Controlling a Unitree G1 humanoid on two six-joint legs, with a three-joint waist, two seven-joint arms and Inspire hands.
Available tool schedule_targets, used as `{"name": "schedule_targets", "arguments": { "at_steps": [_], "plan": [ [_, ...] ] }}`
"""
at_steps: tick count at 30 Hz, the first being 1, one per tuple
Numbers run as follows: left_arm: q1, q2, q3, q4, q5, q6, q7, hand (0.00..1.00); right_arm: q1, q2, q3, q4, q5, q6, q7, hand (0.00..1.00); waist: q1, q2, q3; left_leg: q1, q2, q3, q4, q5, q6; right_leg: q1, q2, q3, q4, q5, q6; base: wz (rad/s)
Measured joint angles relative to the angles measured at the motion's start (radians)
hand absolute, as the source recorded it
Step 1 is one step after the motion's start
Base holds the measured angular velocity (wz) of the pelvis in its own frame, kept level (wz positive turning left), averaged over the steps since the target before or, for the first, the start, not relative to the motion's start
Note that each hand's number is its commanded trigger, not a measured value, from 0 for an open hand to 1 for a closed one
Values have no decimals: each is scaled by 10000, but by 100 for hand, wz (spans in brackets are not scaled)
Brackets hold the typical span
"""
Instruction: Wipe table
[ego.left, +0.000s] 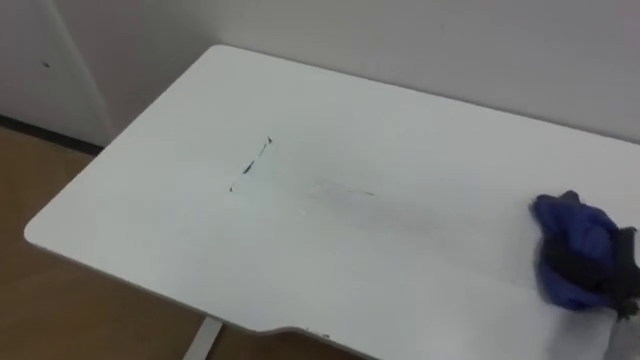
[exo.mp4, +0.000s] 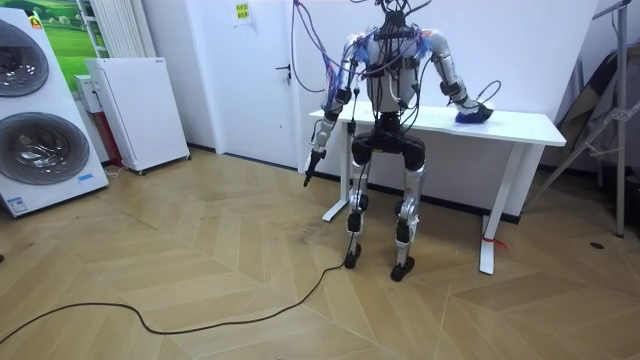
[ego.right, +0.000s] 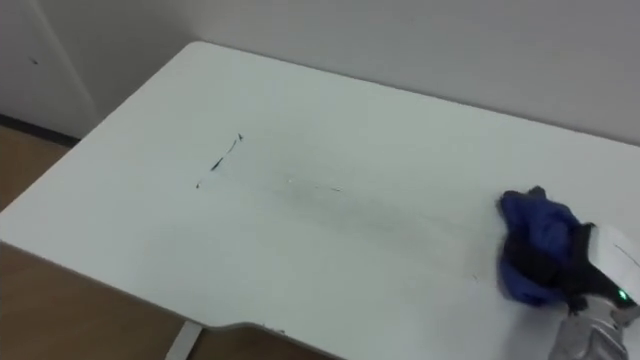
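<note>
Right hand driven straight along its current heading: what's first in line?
The crumpled blue cloth that the right hand grips; beyond it only bare white tabletop, with thin dark marks farther left, possibly off that line.

The white worktop carries a bunched blue cloth near its right end and thin dark marks left of its middle.

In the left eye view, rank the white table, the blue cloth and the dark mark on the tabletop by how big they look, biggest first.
1. white table, largest by far.
2. blue cloth, bunched in the right hand.
3. dark mark, a thin streak, smallest.
</note>
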Motion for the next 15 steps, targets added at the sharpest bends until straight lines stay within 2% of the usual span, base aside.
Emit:
{"name": "schedule_targets", "arguments": {
  "at_steps": [2,5,6,7,8,9,10,11,12,13,14,15],
  "plan": [
    [-44,26,-66,-6,-4,-1,147,0,97,-198,-17,120,179,5,-6,100,-100,12,-8,-14,-10,-4,77,-26,4,50,-2,-29,-50,-1,1,0],
    [-151,84,-423,-50,-41,-3,202,0,8,-171,103,-30,171,112,-3,100,-150,95,-30,56,2,35,104,-20,-4,112,18,13,-86,0,-1,-6],
    [-235,50,-643,-65,-41,-14,200,0,-82,-171,244,-162,144,297,11,100,-49,87,-2,108,13,119,86,-16,-9,87,21,124,-53,-4,-10,-34],
    [-287,10,-918,-78,-41,-15,186,0,-251,-172,516,-363,91,670,73,100,145,190,-37,176,51,328,35,-13,-14,-13,55,374,21,-17,-33,-44],
    [-328,-31,-1011,-84,-41,-6,187,0,-401,-151,677,-419,62,831,136,100,181,149,-2,183,58,346,18,-13,-13,-58,90,505,11,-8,-48,-58],
    [-416,-126,-1114,-71,-38,20,184,0,-609,-66,1040,-785,-4,1177,319,100,320,197,4,169,83,384,-9,-10,-18,-158,155,725,36,35,-109,-64],
    [-529,-184,-1160,-66,-57,4,178,0,-680,89,1535,-1386,-161,1449,528,100,622,192,21,176,134,430,-48,-4,-25,-333,224,886,102,102,-189,-69],
    [-551,-214,-1161,-81,-58,-3,178,0,-788,184,1862,-1666,-347,1532,674,100,728,220,14,175,158,423,-49,-4,-30,-437,249,909,182,116,-212,-72],
    [-575,-270,-1252,-93,-39,-3,179,0,-1078,400,2587,-2181,-764,1582,990,100,900,207,35,153,195,386,-61,-11,-49,-592,285,917,258,142,-258,-49],
    [-693,-313,-1390,-92,-24,30,151,0,-1517,637,3298,-2582,-1310,1621,1295,100,1030,239,90,59,199,300,-9,-32,-80,-753,285,904,386,118,-299,-30],
    [-776,-310,-1475,-96,-23,47,113,0,-1770,793,3598,-2700,-1587,1623,1462,100,1079,259,109,-37,199,279,28,-32,-81,-839,283,902,440,106,-310,0],
    [-932,-306,-1679,-108,-52,32,51,0,-2348,1064,4043,-2769,-2167,1583,1739,100,1188,311,258,-200,198,271,191,-63,-92,-996,249,894,603,59,-329,19]
  ]
}}
